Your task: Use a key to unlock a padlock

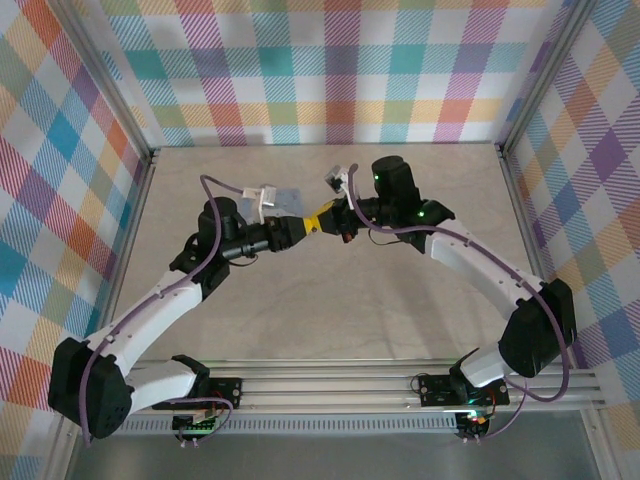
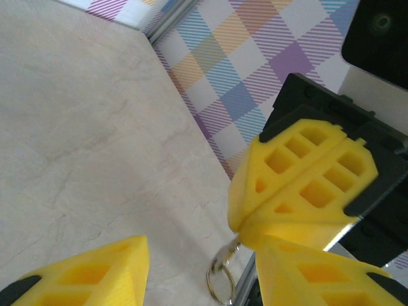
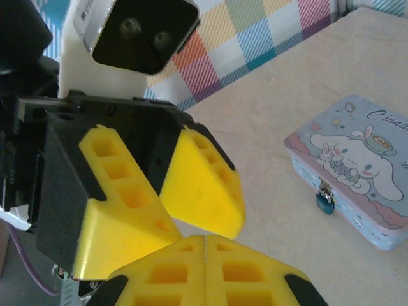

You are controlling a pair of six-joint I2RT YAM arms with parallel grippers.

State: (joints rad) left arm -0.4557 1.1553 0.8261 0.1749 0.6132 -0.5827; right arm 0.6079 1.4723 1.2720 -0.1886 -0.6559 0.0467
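The tiny black-and-bluish padlock (image 3: 325,201) hangs on the front clasp of a pale blue cartoon-print tin (image 3: 357,169). My right gripper (image 3: 204,245) is shut. A small metal key (image 2: 237,247) sticks out of its closed tips (image 2: 245,226), and a key ring (image 2: 220,280) dangles below. My left gripper (image 2: 201,271) is open, its yellow fingers (image 3: 207,185) standing on either side of the right gripper's tips and the key. In the top view the two grippers meet tip to tip (image 1: 328,222) above the middle of the table, to the right of the tin (image 1: 285,195).
The pale marbled tabletop (image 1: 330,320) is boxed in by plaid walls with aluminium rails (image 1: 520,200) along their base. The tin sits at the back centre, partly hidden under the left wrist. Cables loop over both arms.
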